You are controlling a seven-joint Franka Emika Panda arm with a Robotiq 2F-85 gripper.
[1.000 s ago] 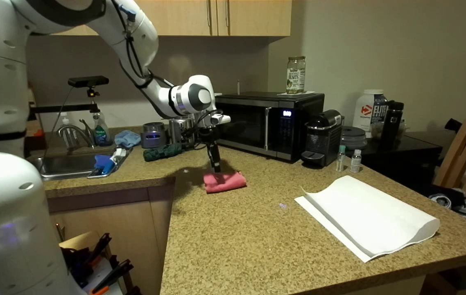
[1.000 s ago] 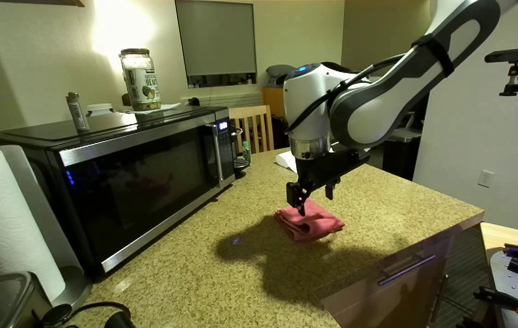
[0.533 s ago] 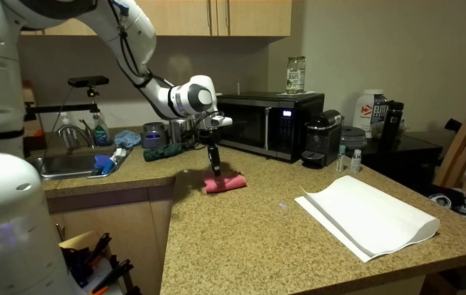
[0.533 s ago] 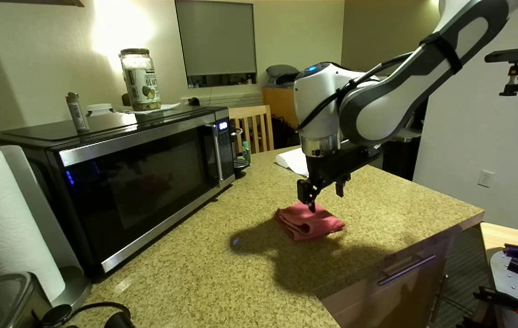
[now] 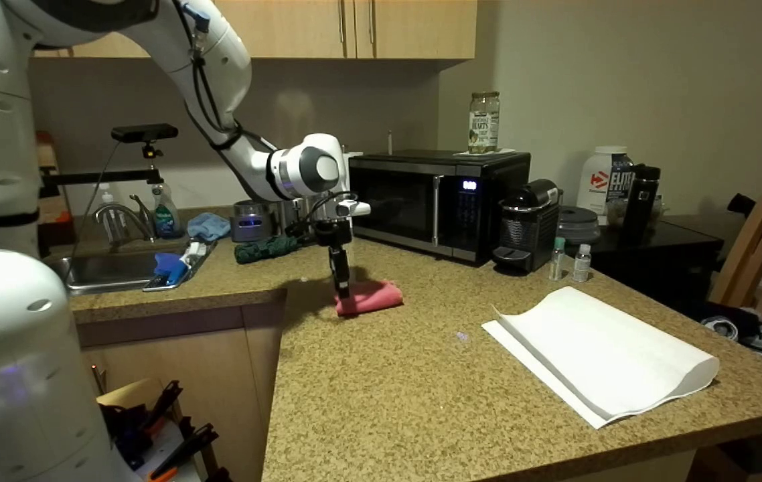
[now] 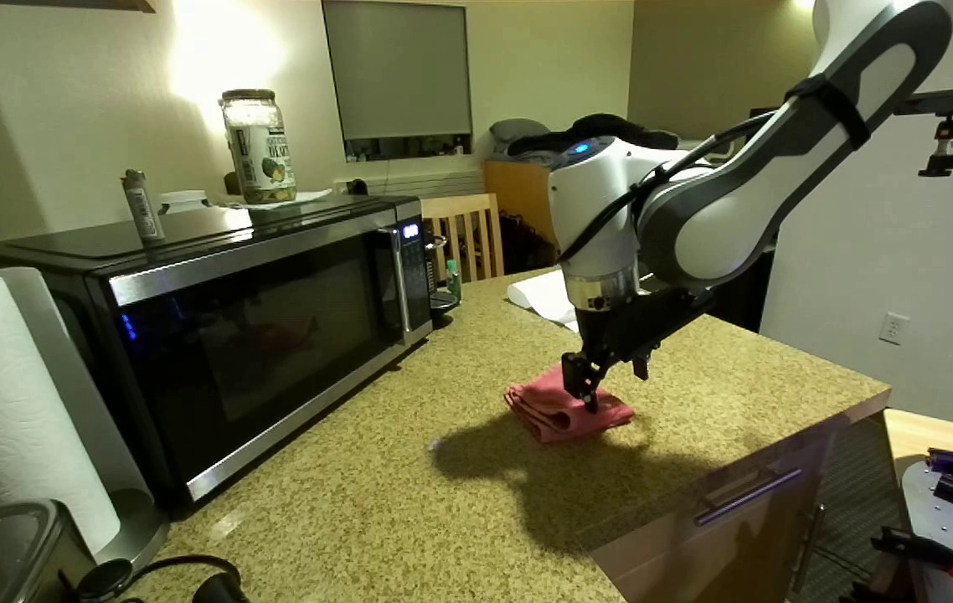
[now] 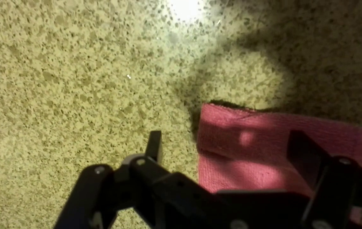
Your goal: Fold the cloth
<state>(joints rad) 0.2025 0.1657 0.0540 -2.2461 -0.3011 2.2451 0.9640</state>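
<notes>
Lying folded on the desk [image 5: 421, 402], the cloth [image 6: 556, 423]: pink, a small stack of layers, one edge curled into a loop. Place: in front of the microwave [image 6: 275, 322], near the desk's inner corner, well apart from the white sheet [image 5: 608, 355]. Sheet folded over on itself, its bend rounded.

Pincer [image 7: 225, 138] low over the cloth in both exterior views, spread wide. Wrist view: one finger [image 7: 153, 148] above the desk, outside the cloth's edge; the other finger [image 7: 305, 156] above the cloth. Whether a tip touches the fabric, cannot tell. Arm [image 6: 719, 230] reaches in over the desk; shadow across part of the cloth and the desk around it.

Surroundings. Microwave: display lit, digits unclear; jar [image 6: 260, 155] on top, on something white and flat; lighter [image 6: 142, 205] upright near the top's front edge. Coffee machine [image 5: 526, 227] just beside the microwave, then two small bottles, a green-capped bottle [image 5: 556, 261] and a clear bottle [image 5: 582, 264]. Paper roll [image 6: 12, 410] upright near the microwave's far end from these. Blue rag [image 5: 209, 227] by the sink [image 5: 113, 271]; green bundle [image 5: 266, 250] near the rag.
</notes>
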